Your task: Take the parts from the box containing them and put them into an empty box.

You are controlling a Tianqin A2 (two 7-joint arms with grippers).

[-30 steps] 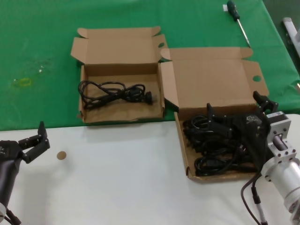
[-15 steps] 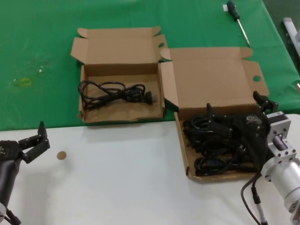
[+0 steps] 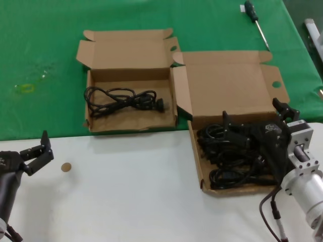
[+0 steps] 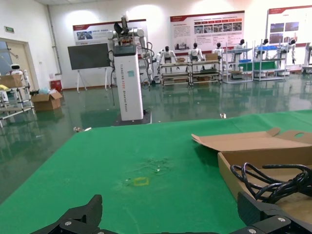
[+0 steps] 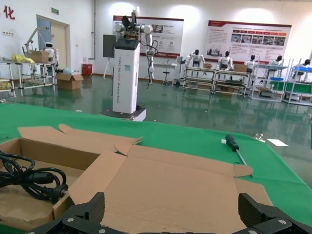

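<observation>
The wider brown box (image 3: pixel 198 166) sits at the right, lid (image 3: pixel 227 91) open, with several black power cords (image 3: pixel 229 159) piled inside. My right gripper (image 3: pixel 251 113) is open and empty, just above those cords, facing the lid (image 5: pixel 170 185). The narrower brown box (image 3: pixel 131 126) stands to the left with one black cord (image 3: pixel 121 100) lying in it. This cord also shows in the left wrist view (image 4: pixel 278 180) and the right wrist view (image 5: pixel 29 178). My left gripper (image 3: pixel 45 146) is open and empty at the near left, over the white table, far from both boxes.
A green-handled screwdriver (image 3: pixel 255 20) lies on the green cloth behind the wider box. A small brown disc (image 3: pixel 66 167) lies on the white table near my left gripper. A yellow mark (image 3: pixel 24 88) is on the cloth at the far left.
</observation>
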